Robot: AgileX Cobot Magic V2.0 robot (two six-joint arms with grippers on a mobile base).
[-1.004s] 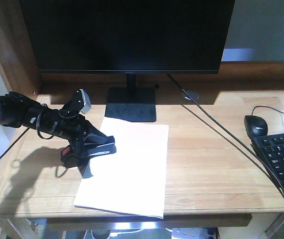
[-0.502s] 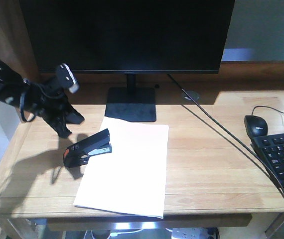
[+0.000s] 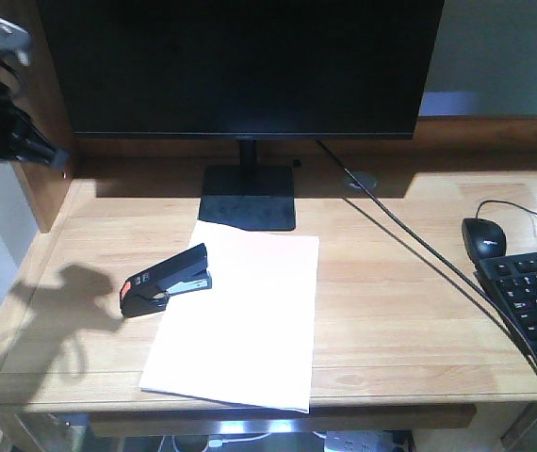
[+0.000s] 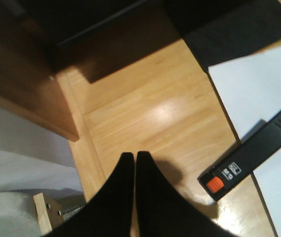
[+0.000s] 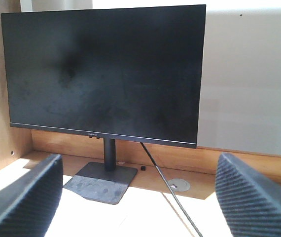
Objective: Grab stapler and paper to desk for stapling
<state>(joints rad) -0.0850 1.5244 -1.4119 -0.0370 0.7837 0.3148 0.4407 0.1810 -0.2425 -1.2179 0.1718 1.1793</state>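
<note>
1. Stapler (image 3: 166,280) lying on the desk (image 3: 410,311), far end resting on the left edge of the paper (image 3: 240,315), orange patch toward the near left.
2. Paper flat on the desk, just in front of the monitor (image 3: 240,66) stand.
3. Left gripper (image 4: 133,163) raised at the far left, well clear of the stapler, jaws closed and empty.
4. Right gripper (image 5: 135,197) facing the monitor, jaws spread wide, holding nothing.
</note>
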